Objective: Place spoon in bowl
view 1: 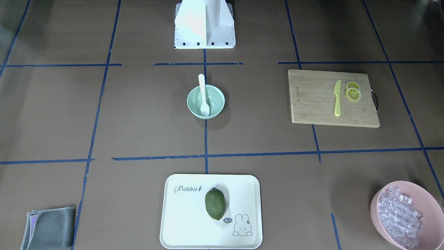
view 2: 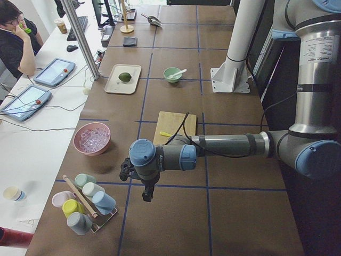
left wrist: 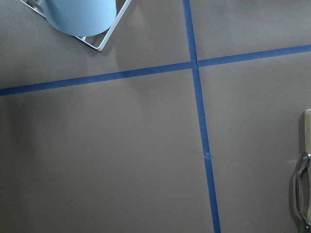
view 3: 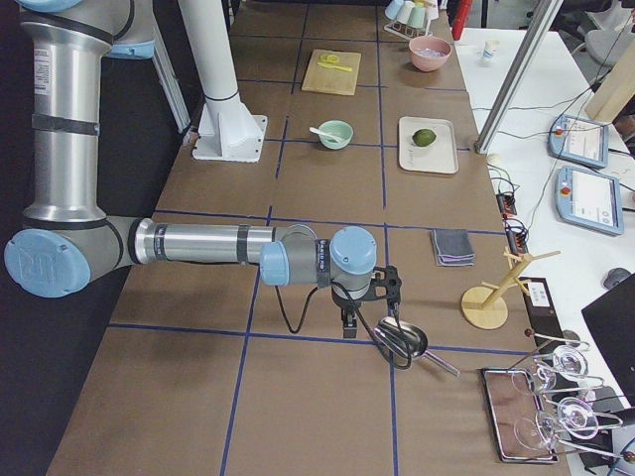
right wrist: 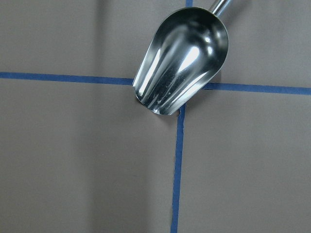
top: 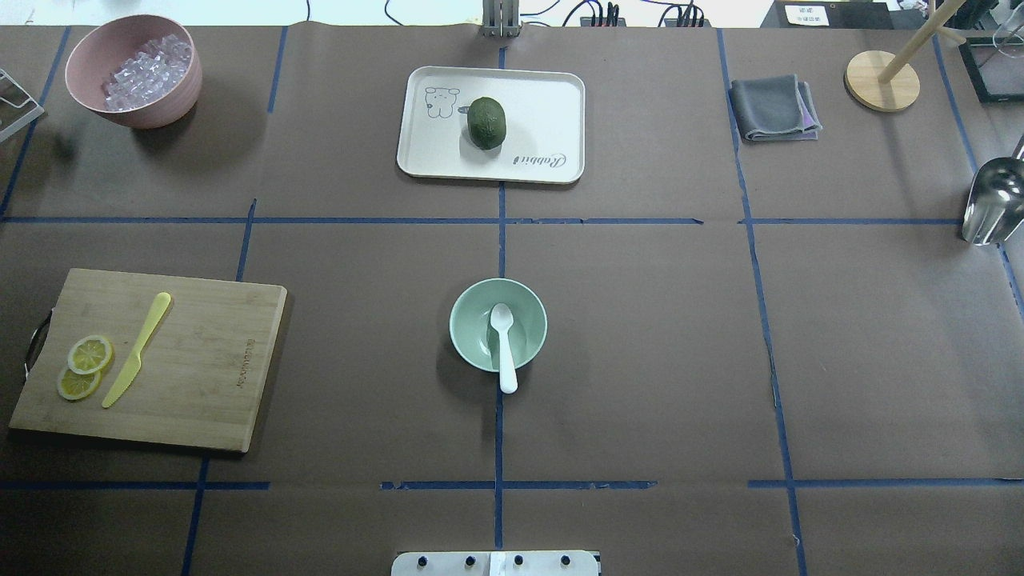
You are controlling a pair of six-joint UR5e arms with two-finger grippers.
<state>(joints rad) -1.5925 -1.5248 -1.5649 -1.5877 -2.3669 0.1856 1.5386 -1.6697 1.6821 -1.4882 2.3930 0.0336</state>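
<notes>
The white spoon [top: 503, 344] lies in the mint-green bowl [top: 472, 328] at the table's middle, scoop inside and handle sticking out over the rim toward the robot. Both also show in the front view, the spoon [view 1: 203, 95] in the bowl [view 1: 215, 99]. My left gripper [view 2: 146, 194] hangs over the table's left end, far from the bowl [view 2: 171, 75]. My right gripper [view 3: 349, 327] hangs over the right end beside a metal scoop [view 3: 400, 342]. Both grippers show only in the side views, so I cannot tell whether they are open or shut.
A cutting board [top: 200, 360] holds a yellow knife [top: 138, 349] and lemon slices [top: 84, 366]. A white tray [top: 544, 104] carries a green fruit [top: 486, 122]. There is also a pink bowl of clear cubes [top: 164, 100], a grey cloth [top: 772, 108], a cup rack [view 2: 85, 205] and a wooden stand [top: 882, 78].
</notes>
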